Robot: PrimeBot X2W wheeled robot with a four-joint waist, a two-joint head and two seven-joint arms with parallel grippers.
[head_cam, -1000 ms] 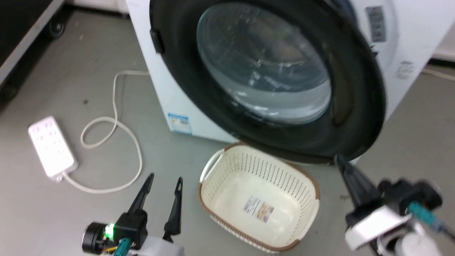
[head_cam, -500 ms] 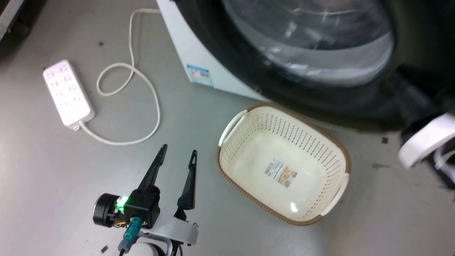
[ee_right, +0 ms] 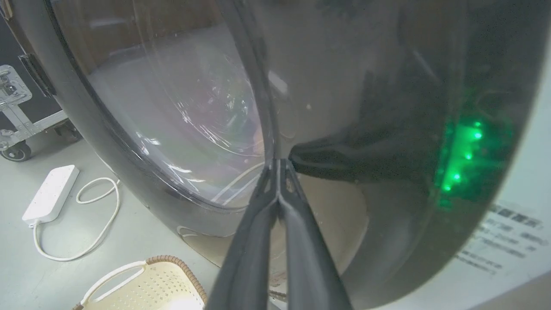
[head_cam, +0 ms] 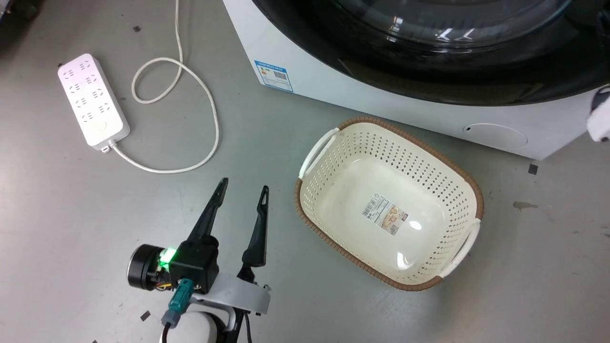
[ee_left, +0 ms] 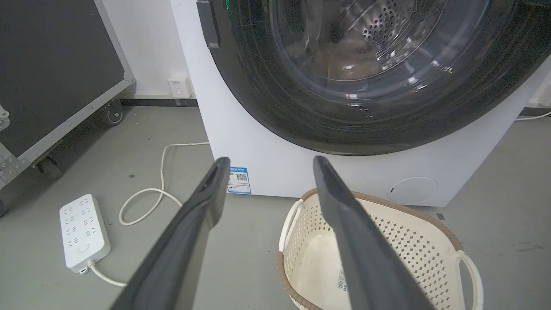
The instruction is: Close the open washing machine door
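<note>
Touching the washing machine door [ee_right: 387, 86] dead ahead, the right gripper [ee_right: 279, 165] is pinching empty; the left gripper [head_cam: 243, 186] is hanging wide, well apart.

Glossy black washing machine door [ee_left: 258, 107], white washer [ee_left: 280, 174], cream perforated basket [head_cam: 381, 143] (brown rim), grey floor [head_cam: 71, 214].

1. Bright, even overhead light; soft short shadows on floor [head_cam: 71, 214].
2. Glare specks on washing machine door [head_cam: 429, 76] glass, basket [head_cam: 381, 190] bottom.
3. Right wrist view hazy, green glow reflected; edges bowed.
</note>
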